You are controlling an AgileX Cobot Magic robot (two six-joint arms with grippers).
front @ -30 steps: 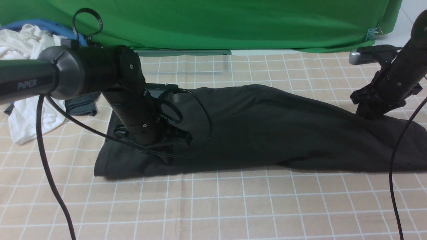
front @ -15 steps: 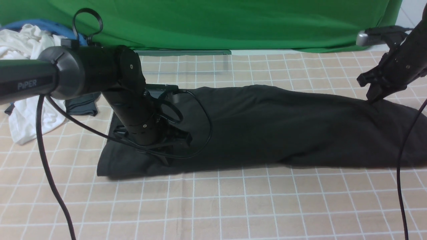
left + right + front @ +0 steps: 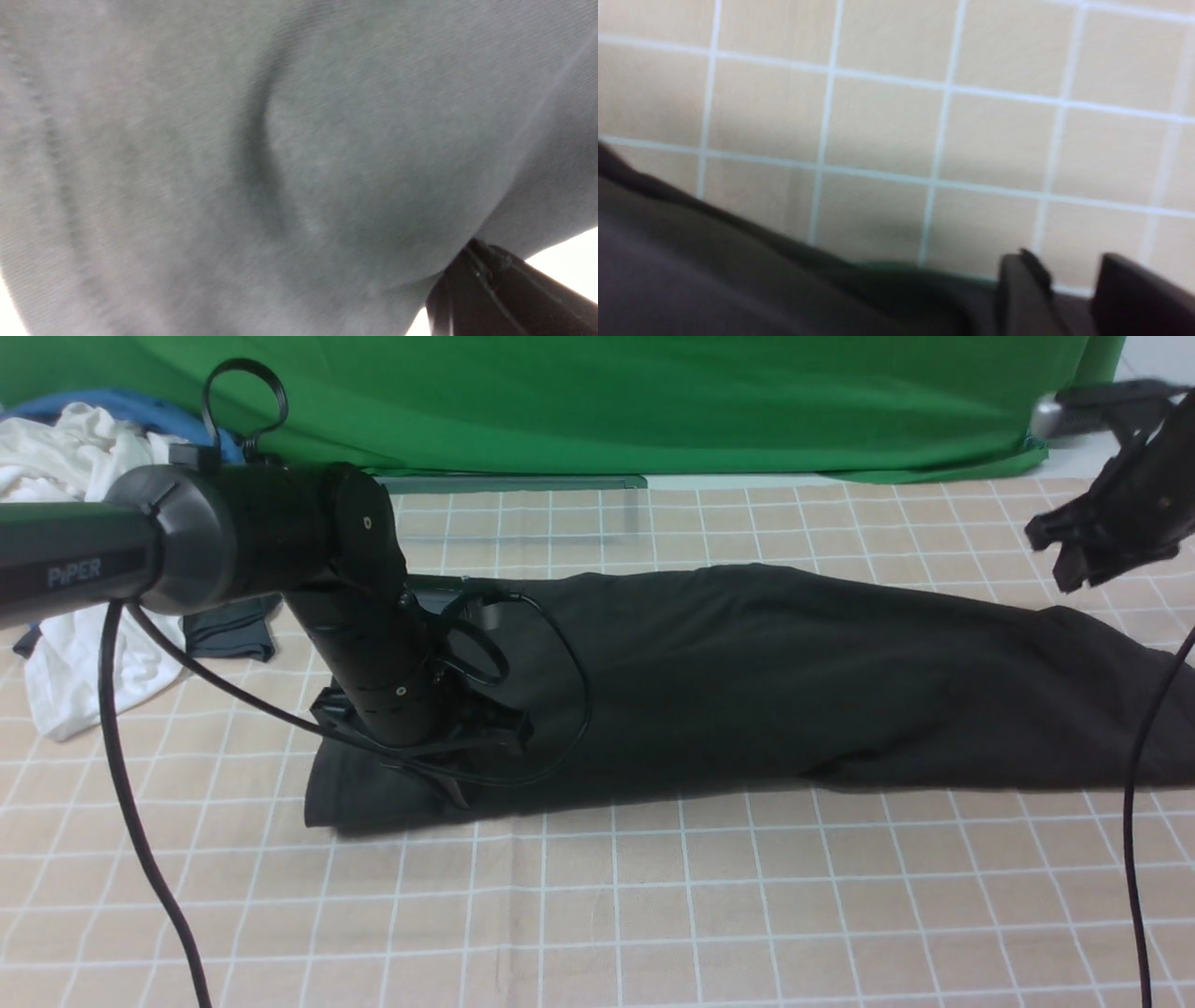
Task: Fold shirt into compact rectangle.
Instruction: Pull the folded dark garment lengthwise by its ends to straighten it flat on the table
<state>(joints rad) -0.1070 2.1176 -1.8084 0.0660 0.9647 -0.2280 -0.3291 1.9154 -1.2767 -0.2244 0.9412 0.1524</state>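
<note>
Beige checked tablecloth (image 3: 653, 915) with white grid lines covers the work surface, and a green fabric backdrop (image 3: 607, 401) hangs behind it. The large black long-sleeved knit shirt (image 3: 794, 681) lies across the middle as a long, rumpled band running from left to right.

Risks noted:
- The shirt's right end is unheld, so any pull from the left would likely drag the whole band rather than fold it.
- The left arm's black cable (image 3: 574, 709) loops over the cloth and could snag or ruck it.
- A pinch that takes only the top layer would probably skew the fold.

Pose:
- The left gripper (image 3: 448, 775) points down onto the shirt's left end with its jaws pressed together. The blurred wrist view fills with cloth, so it appears to pinch the fabric.
- The right gripper (image 3: 1074, 574) hangs raised above the right end, clear of the shirt. Its jaws are spread, with nothing between them.
</note>
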